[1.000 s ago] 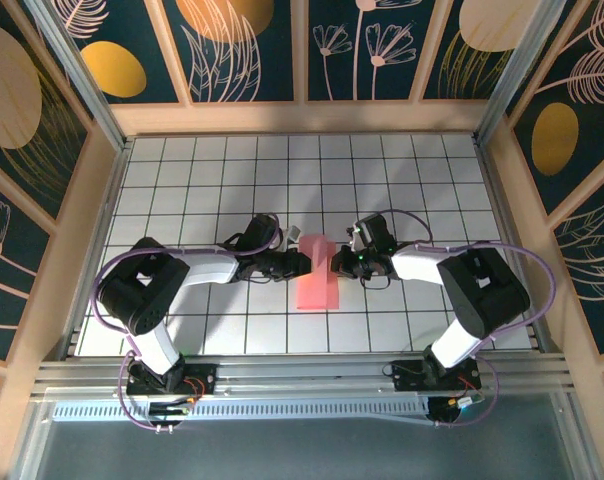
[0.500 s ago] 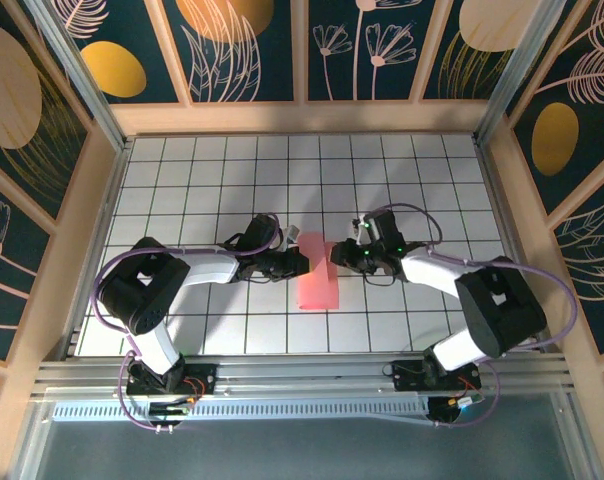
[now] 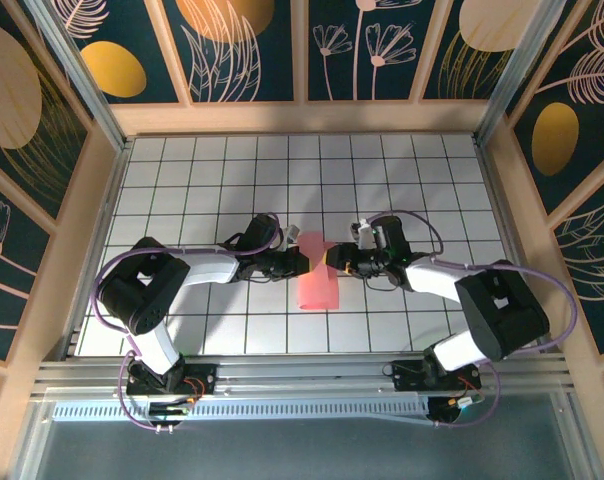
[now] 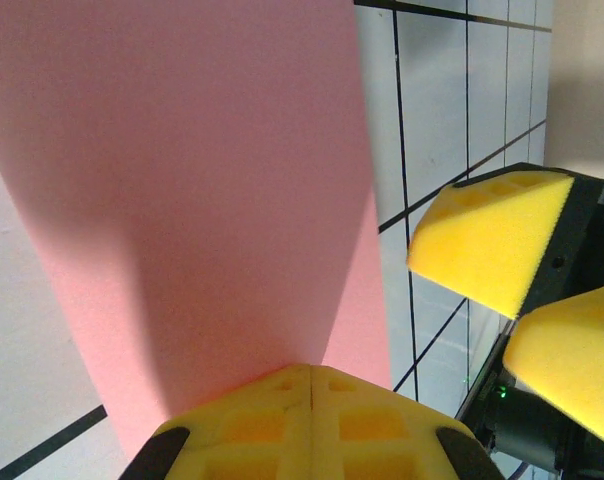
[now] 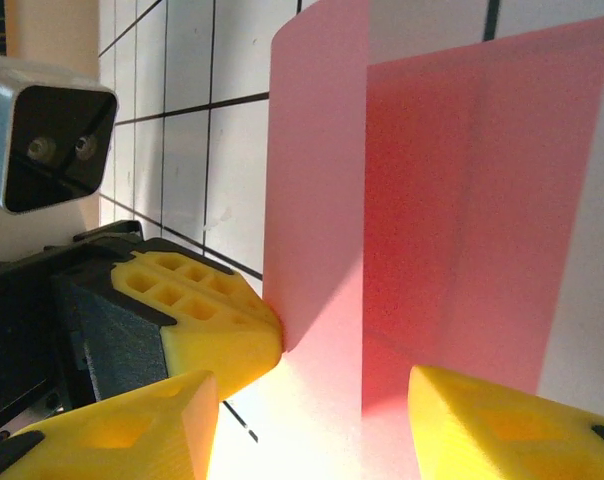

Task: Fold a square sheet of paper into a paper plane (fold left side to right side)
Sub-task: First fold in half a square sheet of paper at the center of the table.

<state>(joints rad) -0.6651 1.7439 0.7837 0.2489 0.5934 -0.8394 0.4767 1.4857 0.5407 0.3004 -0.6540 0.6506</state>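
left gripper (image 3: 304,262) clenched against the paper (image 3: 318,288): pads (image 4: 272,400) pressed flush together with their tips against the sheet's face, pink sheet rising straight off its tips

right gripper (image 3: 334,262) released: its two fingers (image 4: 487,240) stand well apart, just beside the left gripper's tips and facing them, gripping nothing. from its wrist, a folded flap of the paper stands upright in the gap between those fingers; can't tell if either one brushes it

paper sits between the two tool tips, which point at each other across it. lifted part curls up along the sheet's length, the rest lies flat on the table (image 3: 182,180), running from the tips back toward the arm bases
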